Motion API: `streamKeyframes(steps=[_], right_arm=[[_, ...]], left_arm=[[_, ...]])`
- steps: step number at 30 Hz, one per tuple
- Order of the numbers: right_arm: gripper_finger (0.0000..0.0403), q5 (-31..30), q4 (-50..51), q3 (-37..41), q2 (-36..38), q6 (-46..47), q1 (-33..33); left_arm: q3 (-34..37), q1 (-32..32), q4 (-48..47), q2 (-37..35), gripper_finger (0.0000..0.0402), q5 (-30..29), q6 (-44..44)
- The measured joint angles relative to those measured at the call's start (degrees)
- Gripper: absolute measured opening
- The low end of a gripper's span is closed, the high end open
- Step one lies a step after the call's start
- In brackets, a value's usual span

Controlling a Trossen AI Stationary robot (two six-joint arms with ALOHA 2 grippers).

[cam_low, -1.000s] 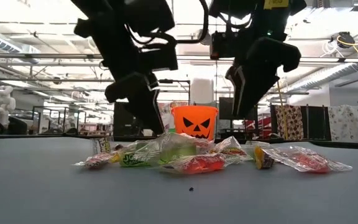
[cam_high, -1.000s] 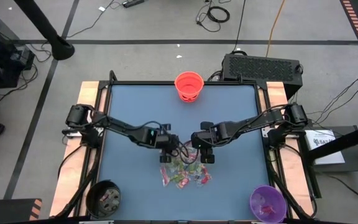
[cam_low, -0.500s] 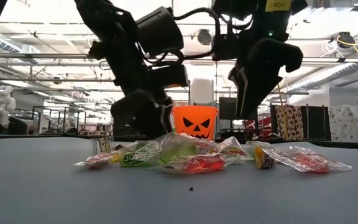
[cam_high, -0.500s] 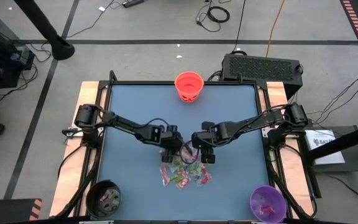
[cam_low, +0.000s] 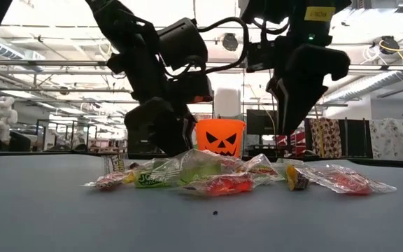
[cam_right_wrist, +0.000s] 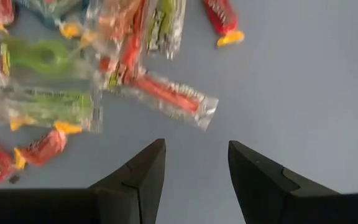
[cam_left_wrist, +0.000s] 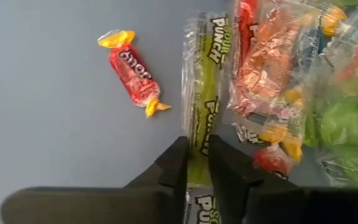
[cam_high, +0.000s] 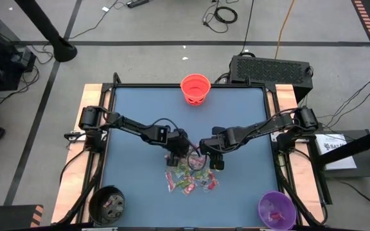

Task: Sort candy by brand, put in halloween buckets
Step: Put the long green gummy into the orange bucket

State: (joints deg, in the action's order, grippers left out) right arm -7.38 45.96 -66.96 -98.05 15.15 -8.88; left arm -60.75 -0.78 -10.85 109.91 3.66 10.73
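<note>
The candy [cam_high: 189,177] lies in a loose pile of red, green and orange wrappers in the middle of the table, seen also in the low view as candy [cam_low: 215,176]. My left gripper [cam_high: 176,154] is down at the pile's far left edge, shut on a long green candy strip [cam_left_wrist: 201,93]. My right gripper [cam_high: 214,160] hovers open above the pile's far right edge; bare table shows between its fingers [cam_right_wrist: 194,155]. The orange bucket [cam_high: 196,88] stands at the far edge, the black bucket [cam_high: 106,204] at the near left corner and the purple bucket [cam_high: 276,209] at the near right. My left gripper pinches the long green candy strip at about mid-length [cam_left_wrist: 197,140], one finger on each long edge, so the fingers close across its width. It comes from above, pointing down. The strip lies flat on the table, its printed end [cam_left_wrist: 213,37] beside the pile.
A single red sweet with yellow twisted ends [cam_left_wrist: 132,71] lies apart from the pile beside the green strip. A long red wrapper [cam_right_wrist: 169,94] sticks out of the pile toward my right gripper. Black and purple buckets hold a few sweets. Blue tabletop [cam_high: 133,109] surrounds the pile.
My left gripper has moved down to the table and a little toward the right, onto the far left edge of the pile. My right gripper has shifted slightly toward the near edge. The pile has kept its place.
</note>
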Motion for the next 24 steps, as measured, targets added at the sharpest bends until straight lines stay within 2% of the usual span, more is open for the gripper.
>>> streamKeyframes(steps=[6, 21, 24], right_arm=[[0.0166, 0.00, 4.44, 0.00, 0.01, 3.09, -0.62], [0.0166, 0.01, 5.64, 0.00, -0.01, 3.67, -1.11], [0.0166, -0.03, 5.13, 0.00, 0.01, 2.95, -1.67]], left_arm=[[0.09, -0.04, -0.56, -0.83, 0.0029, -0.05, 0.72], [0.23, 0.02, -13.24, -12.34, 0.0026, -1.49, -2.96], [0.35, 0.02, -18.87, -15.81, 0.0026, -5.35, -5.63]])
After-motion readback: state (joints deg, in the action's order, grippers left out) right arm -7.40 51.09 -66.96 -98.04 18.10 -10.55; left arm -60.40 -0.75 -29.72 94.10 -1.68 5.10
